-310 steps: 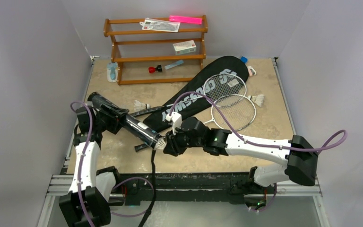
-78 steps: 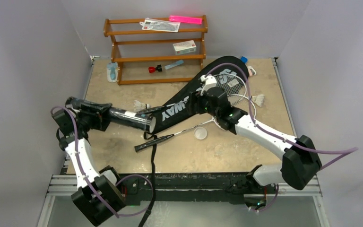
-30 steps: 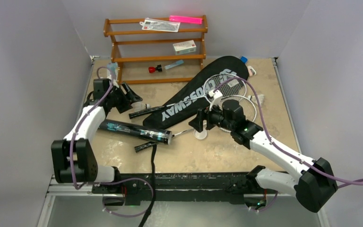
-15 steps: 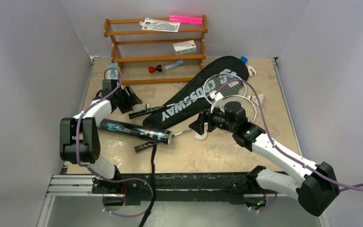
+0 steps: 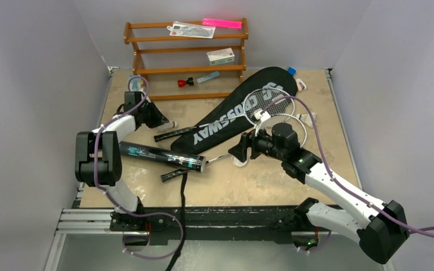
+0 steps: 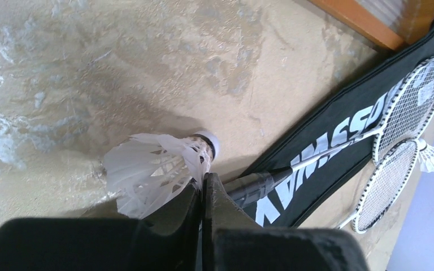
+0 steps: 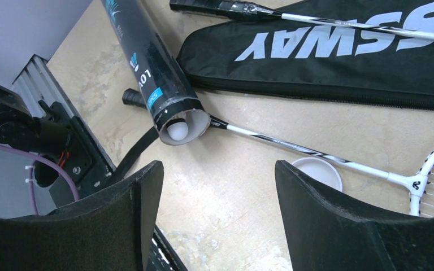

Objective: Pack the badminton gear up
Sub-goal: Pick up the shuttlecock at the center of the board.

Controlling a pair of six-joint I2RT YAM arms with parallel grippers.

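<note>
The black CROSSWAY bag (image 5: 226, 119) lay before the wooden rack (image 5: 186, 69), a racket (image 5: 269, 101) across it. Left of the bag lay the tube (image 5: 158, 156), facing the right gripper's (image 7: 219, 175) wide, empty jaws. Also left of the bag, the left gripper (image 6: 203, 189) was closed against a shuttlecock (image 6: 150, 169), perhaps pinching feathers.

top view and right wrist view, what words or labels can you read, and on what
"CROSSWAY": white letters on the long black bag.
"SWAY": the same lettering, cut off by the frame edge in the right wrist view.
Print on the tube: too small and skewed to read.
Label on the white box on the rack: too blurred to read.
</note>
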